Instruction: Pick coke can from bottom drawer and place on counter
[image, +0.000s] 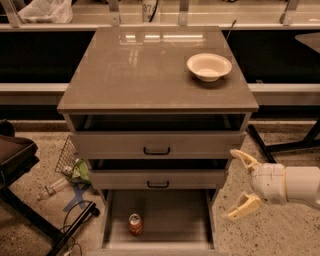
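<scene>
The coke can (135, 224), red with a silver top, stands upright on the floor of the bottom drawer (170, 220), near its front left. The drawer is pulled out wide. The counter (150, 70) is the glossy grey-brown top of the cabinet. My gripper (243, 184) is at the right of the cabinet, level with the lower drawers, its two pale fingers spread open and empty. It is apart from the can, to the can's right and above it.
A white bowl (209, 66) sits on the counter's right side. Two upper drawers with black handles (157, 150) are slightly open. A dark chair (15, 160) and floor clutter with a wire basket (70, 165) lie at the left. Table legs (280, 145) stand at the right.
</scene>
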